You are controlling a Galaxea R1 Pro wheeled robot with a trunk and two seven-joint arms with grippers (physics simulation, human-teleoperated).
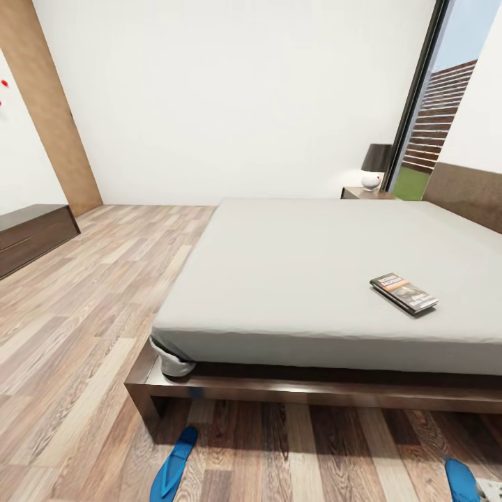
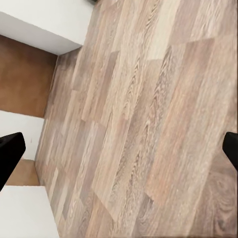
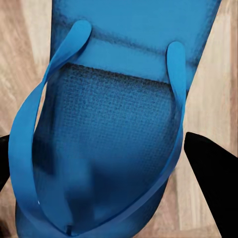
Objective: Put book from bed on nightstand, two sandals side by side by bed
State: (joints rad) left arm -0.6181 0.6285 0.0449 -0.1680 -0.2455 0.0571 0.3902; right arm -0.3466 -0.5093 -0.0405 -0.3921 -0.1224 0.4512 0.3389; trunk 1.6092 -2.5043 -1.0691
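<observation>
The book (image 1: pixel 404 292) lies flat on the grey mattress of the bed (image 1: pixel 293 265), near its right front part. One blue sandal (image 1: pixel 174 463) lies on the floor in front of the bed's left corner. The other sandal (image 1: pixel 461 480) is at the lower right edge of the head view. In the right wrist view this sandal (image 3: pixel 109 124) is very close, straps up, and my right gripper (image 3: pixel 106 166) is open with a dark finger (image 3: pixel 213 173) on either side of it. My left gripper (image 2: pixel 119 151) is open over bare wood floor. A nightstand (image 1: pixel 364 193) stands beyond the bed's far corner.
A lamp with a dark shade (image 1: pixel 376 166) stands on the nightstand beside a tall window (image 1: pixel 436 118). A long dark-brown dresser (image 1: pixel 31 236) stands against the left wall. Wood-plank floor (image 1: pixel 90 300) stretches between the dresser and the bed. The bed's wooden frame (image 1: pixel 279 390) juts out low.
</observation>
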